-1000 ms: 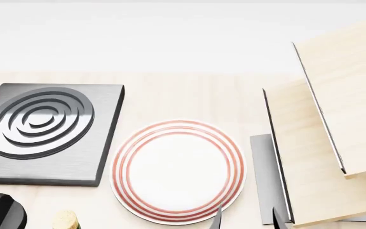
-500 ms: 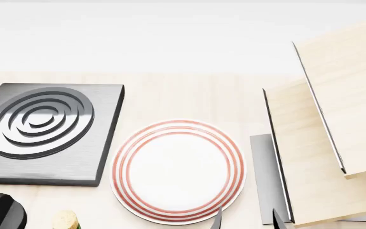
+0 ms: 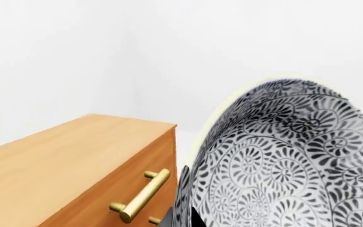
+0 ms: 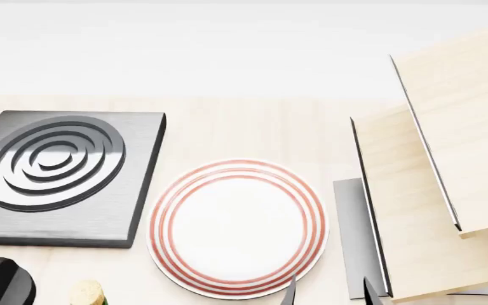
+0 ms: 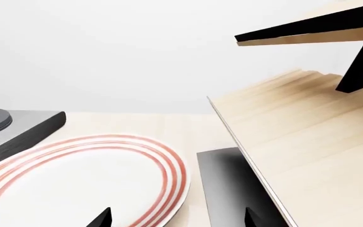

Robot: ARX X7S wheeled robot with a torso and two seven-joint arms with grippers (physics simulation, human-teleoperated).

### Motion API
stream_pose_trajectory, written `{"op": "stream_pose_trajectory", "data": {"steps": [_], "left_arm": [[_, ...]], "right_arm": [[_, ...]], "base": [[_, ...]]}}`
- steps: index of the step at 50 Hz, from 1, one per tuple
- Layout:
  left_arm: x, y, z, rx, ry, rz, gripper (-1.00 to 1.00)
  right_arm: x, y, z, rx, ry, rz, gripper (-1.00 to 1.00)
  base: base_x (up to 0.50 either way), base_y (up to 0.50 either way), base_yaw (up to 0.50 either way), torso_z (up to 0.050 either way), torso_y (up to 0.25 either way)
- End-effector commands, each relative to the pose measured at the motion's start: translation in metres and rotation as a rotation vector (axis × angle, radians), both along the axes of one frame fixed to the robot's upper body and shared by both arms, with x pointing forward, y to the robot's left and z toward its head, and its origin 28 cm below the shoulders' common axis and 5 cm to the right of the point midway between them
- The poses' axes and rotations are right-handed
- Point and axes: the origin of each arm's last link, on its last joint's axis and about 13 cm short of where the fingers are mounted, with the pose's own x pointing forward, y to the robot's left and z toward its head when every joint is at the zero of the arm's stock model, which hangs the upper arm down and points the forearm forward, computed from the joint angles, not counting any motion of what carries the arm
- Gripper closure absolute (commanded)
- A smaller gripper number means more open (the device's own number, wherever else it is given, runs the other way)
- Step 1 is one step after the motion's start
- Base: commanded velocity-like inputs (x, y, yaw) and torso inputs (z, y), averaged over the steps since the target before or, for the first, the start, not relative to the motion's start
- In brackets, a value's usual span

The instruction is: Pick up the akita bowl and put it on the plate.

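The akita bowl, white with a dense grey-black floral pattern, fills much of the left wrist view, tipped on edge with its inside facing the camera. My left gripper is shut on its rim; one dark finger shows inside the bowl. The bowl and the left gripper are out of the head view. The plate, white with red rings, lies flat on the light wooden counter. My right gripper stands open at the plate's near right edge, its dark fingertips wide apart with nothing between them.
A dark grey square stove burner sits left of the plate. A light wooden rack with slanted boards rises at the right, over a dark grey slab. A black rounded object and a cork-coloured top sit at the near left. A wooden drawer with a brass handle is beside the bowl.
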Motion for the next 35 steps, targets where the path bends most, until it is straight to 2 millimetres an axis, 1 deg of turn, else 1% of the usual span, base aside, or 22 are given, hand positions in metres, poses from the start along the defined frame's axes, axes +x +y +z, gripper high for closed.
{"op": "stream_pose_trajectory", "data": {"steps": [1, 3, 4, 8, 12, 18, 19, 20, 22, 26, 31, 33, 35], "left_arm": [[0.022, -0.012, 0.024, -0.018, -0.062, -0.025, 1.00], [0.024, -0.013, 0.025, -0.049, -0.055, -0.056, 1.00], [0.027, -0.014, 0.026, -0.095, -0.062, -0.086, 1.00], [0.034, -0.018, 0.027, -0.112, -0.066, -0.106, 1.00], [0.041, -0.022, 0.030, -0.180, -0.081, -0.159, 1.00], [0.050, -0.027, 0.028, -0.272, -0.079, -0.228, 1.00], [0.050, -0.029, 0.029, -0.319, -0.088, -0.278, 1.00], [0.053, -0.030, 0.027, -0.313, -0.074, -0.257, 1.00], [0.057, -0.033, 0.025, -0.354, -0.063, -0.296, 1.00], [0.063, -0.039, 0.021, -0.358, -0.052, -0.301, 1.00], [0.069, -0.046, 0.017, -0.382, 0.014, -0.339, 1.00], [0.071, -0.048, 0.014, -0.367, 0.034, -0.315, 1.00], [0.074, -0.049, 0.012, -0.399, 0.033, -0.338, 1.00]], "right_arm": [[0.000, 0.000, -0.001, 0.001, 0.001, -0.001, -1.00], [0.000, -0.001, -0.001, 0.002, 0.002, -0.002, -1.00], [0.000, -0.001, -0.001, 0.005, 0.002, -0.001, -1.00], [0.000, -0.001, -0.001, 0.002, 0.002, -0.004, -1.00], [-0.001, -0.001, 0.000, 0.003, 0.000, -0.003, -1.00], [-0.001, 0.000, -0.003, -0.001, 0.007, 0.001, -1.00], [-0.001, 0.000, -0.004, -0.001, 0.008, 0.002, -1.00], [-0.001, 0.000, -0.004, 0.001, 0.009, 0.004, -1.00], [-0.001, 0.000, -0.004, 0.001, 0.010, 0.004, -1.00], [-0.001, 0.001, -0.004, -0.001, 0.011, 0.007, -1.00], [-0.001, 0.001, -0.005, -0.002, 0.014, 0.007, -1.00], [-0.002, 0.001, -0.005, -0.002, 0.013, 0.008, -1.00], [-0.001, 0.002, -0.006, -0.003, 0.014, 0.009, -1.00]], "base": [[0.00, 0.00, 0.00, 0.000, 0.000], [0.00, 0.00, 0.00, 0.000, 0.000], [0.00, 0.00, 0.00, 0.000, 0.000], [0.00, 0.00, 0.00, 0.000, 0.000], [0.00, 0.00, 0.00, 0.000, 0.000], [0.00, 0.00, 0.00, 0.000, 0.002], [0.00, 0.00, 0.00, 0.000, 0.000], [0.00, 0.00, 0.00, 0.000, 0.000], [0.00, 0.00, 0.00, 0.000, 0.000], [0.00, 0.00, 0.00, 0.000, 0.000], [0.00, 0.00, 0.00, 0.000, 0.000], [0.00, 0.00, 0.00, 0.000, 0.000], [0.00, 0.00, 0.00, 0.000, 0.000]]}}
